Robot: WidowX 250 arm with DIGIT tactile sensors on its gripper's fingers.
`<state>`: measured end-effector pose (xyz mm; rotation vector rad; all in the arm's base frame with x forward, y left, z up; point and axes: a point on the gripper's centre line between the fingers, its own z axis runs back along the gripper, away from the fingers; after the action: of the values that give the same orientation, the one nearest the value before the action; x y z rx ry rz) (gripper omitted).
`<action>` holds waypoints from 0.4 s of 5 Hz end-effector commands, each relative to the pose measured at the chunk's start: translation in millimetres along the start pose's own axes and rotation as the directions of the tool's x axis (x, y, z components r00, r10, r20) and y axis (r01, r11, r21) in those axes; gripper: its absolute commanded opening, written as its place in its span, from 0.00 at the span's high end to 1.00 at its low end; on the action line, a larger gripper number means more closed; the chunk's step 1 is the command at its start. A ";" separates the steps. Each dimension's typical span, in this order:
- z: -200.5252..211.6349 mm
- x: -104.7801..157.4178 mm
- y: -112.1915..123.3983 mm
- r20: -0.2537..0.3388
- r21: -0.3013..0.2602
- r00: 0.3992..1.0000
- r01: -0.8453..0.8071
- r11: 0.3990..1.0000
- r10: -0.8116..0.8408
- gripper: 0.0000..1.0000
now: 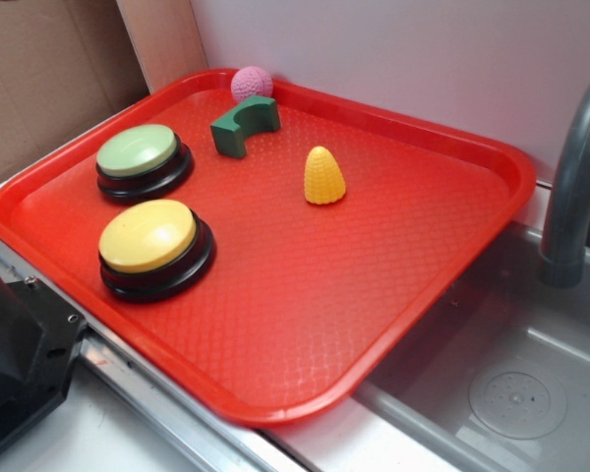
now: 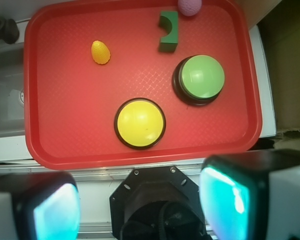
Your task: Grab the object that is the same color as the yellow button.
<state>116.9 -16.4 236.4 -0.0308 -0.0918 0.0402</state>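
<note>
— Nearest the wrist lens sit the gripper's two pale-padded fingers [image 2: 55, 210], spread wide with nothing between them; the gripper [image 2: 140, 210] hangs off the tray's near edge, by the robot's black base [image 2: 157, 205].

— And the target?

— A small yellow plastic corn-cob toy [image 2: 100, 52], cone-shaped and bumpy, standing upright on its flat end. From the large yellow domed push button on a black base [image 2: 140, 123] it lies at about eleven o'clock in the wrist view, well apart, with bare tray all round.

— How would it handle?

— Probably light, hollow and stiff. The taper could let it squirt upward, so closing low across the wide base seems safest; the kernel bumps should help.

— Surface and surroundings?

— A red textured plastic tray [image 1: 275, 324] with a raised rim. A pale green-topped button [image 1: 138, 152], a dark green arched block [image 1: 244, 126] and a pink dimpled ball [image 1: 252, 84] sit toward the far side. A grey sink basin [image 1: 511, 383] and faucet [image 1: 570, 187] adjoin.
</note>
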 end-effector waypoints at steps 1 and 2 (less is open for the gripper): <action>0.0 0.0 0.0 0.000 0.000 1.000 0.000 1.000 0.000 0.00; -26.2 47.9 2.4 -0.010 0.047 0.997 0.077 0.996 -0.076 0.00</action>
<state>161.1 -14.4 202.5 0.0188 -0.0281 -0.0237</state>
